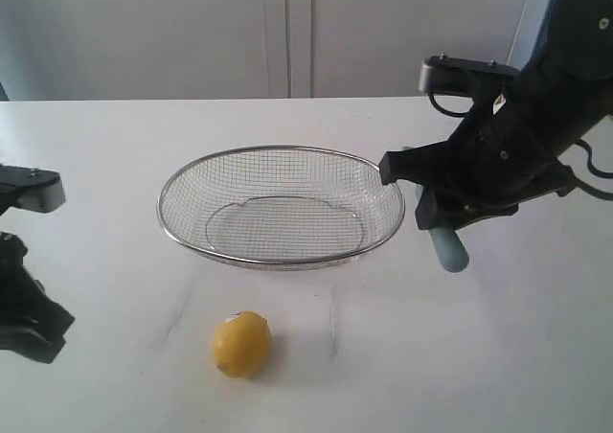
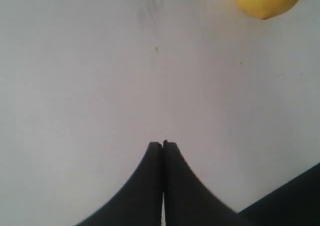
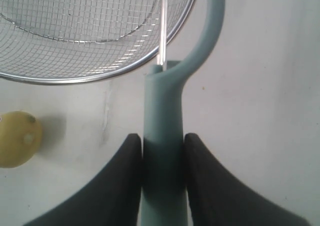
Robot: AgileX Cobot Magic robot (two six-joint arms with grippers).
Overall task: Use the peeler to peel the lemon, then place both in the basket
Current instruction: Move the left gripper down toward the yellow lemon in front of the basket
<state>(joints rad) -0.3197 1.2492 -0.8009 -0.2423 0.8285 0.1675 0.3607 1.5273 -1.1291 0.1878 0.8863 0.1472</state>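
A small yellow lemon (image 1: pixel 241 344) lies on the white table in front of the wire-mesh basket (image 1: pixel 182 189); it also shows in both wrist views as the lemon (image 2: pixel 267 0) and the lemon (image 3: pixel 17 138). My right gripper (image 3: pixel 161 138) is shut on the pale teal peeler (image 3: pixel 162 121), held above the table just right of the basket's rim (image 3: pixel 75 77). In the exterior view the peeler's handle end (image 1: pixel 448 247) pokes out below the right gripper (image 1: pixel 431 213). My left gripper (image 2: pixel 163 145) is shut on nothing over bare table, well left of the lemon.
The left arm (image 1: pixel 24 289) sits at the table's left edge. A pale wall and cabinet doors (image 1: pixel 287 31) stand behind the table.
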